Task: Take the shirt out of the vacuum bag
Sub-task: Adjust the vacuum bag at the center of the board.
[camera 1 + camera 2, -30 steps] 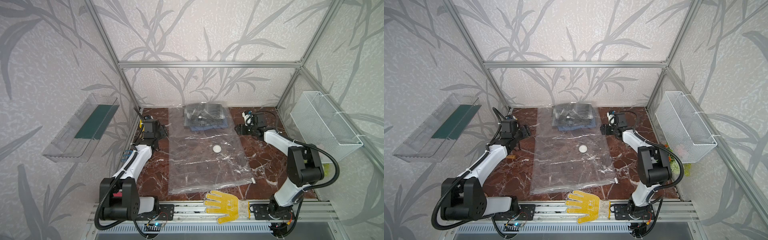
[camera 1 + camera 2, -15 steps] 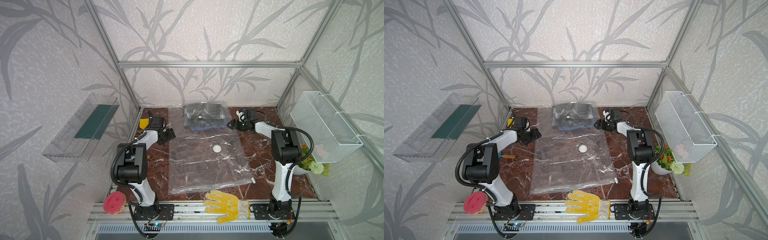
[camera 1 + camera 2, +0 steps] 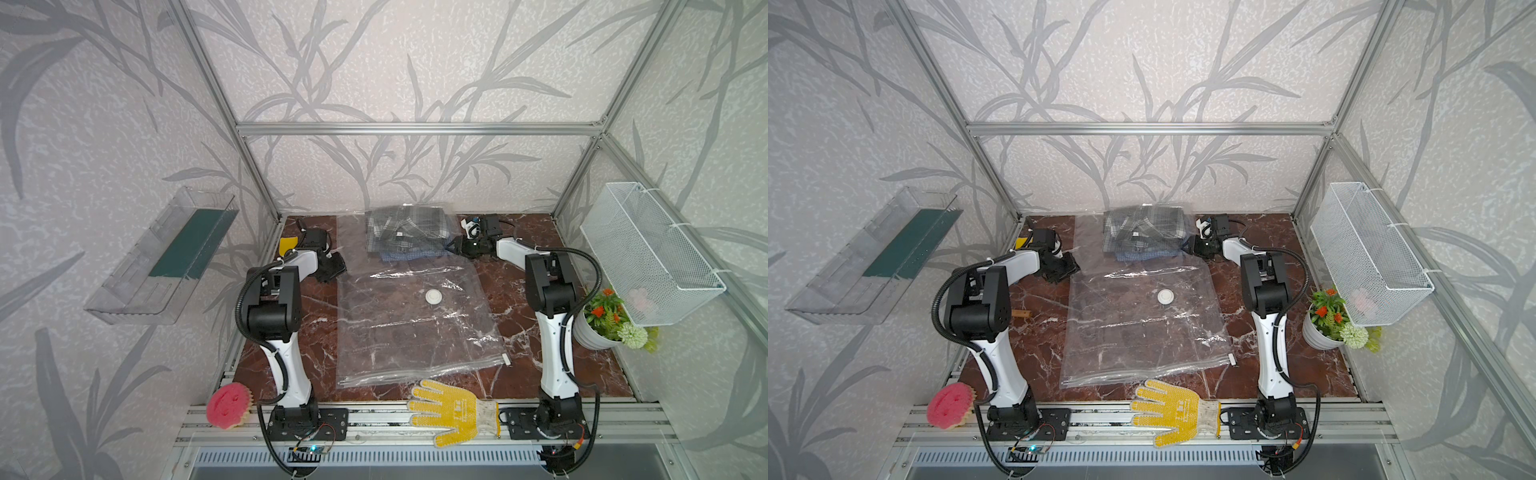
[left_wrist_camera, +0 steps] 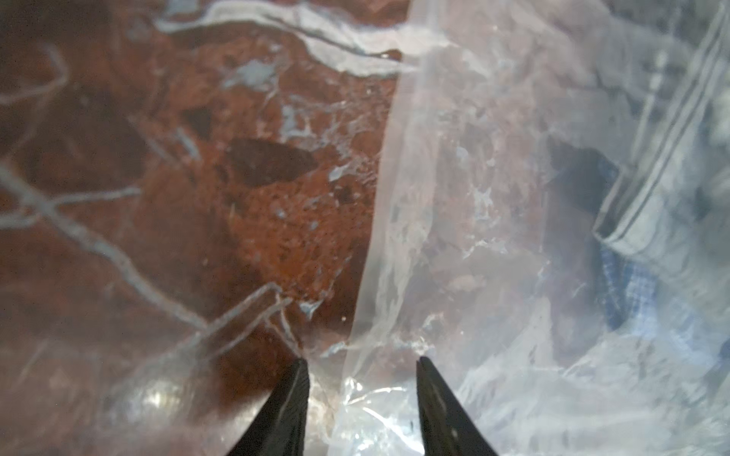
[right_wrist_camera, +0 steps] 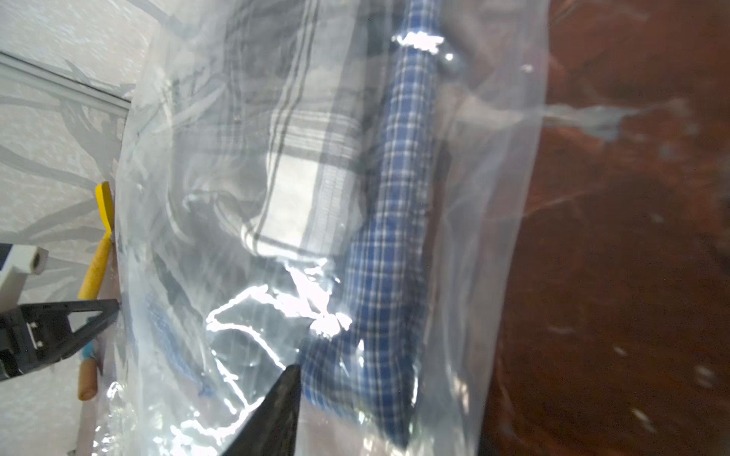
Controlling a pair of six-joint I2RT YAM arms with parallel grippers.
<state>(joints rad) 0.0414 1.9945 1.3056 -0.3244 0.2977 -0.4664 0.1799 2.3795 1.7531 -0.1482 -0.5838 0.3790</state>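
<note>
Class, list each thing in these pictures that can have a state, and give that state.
vacuum bag: lying flat; seal unclear
shirts: folded, inside the bag's far end
left end effector: open, straddling the bag's edge
right end effector: beside the bag; opening unclear
yellow glove: lying flat, fingers spread

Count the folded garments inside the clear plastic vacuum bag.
2: a grey-and-white plaid shirt on top, a blue checked shirt under it, at the far end of the clear vacuum bag. More may hide beneath.
</note>
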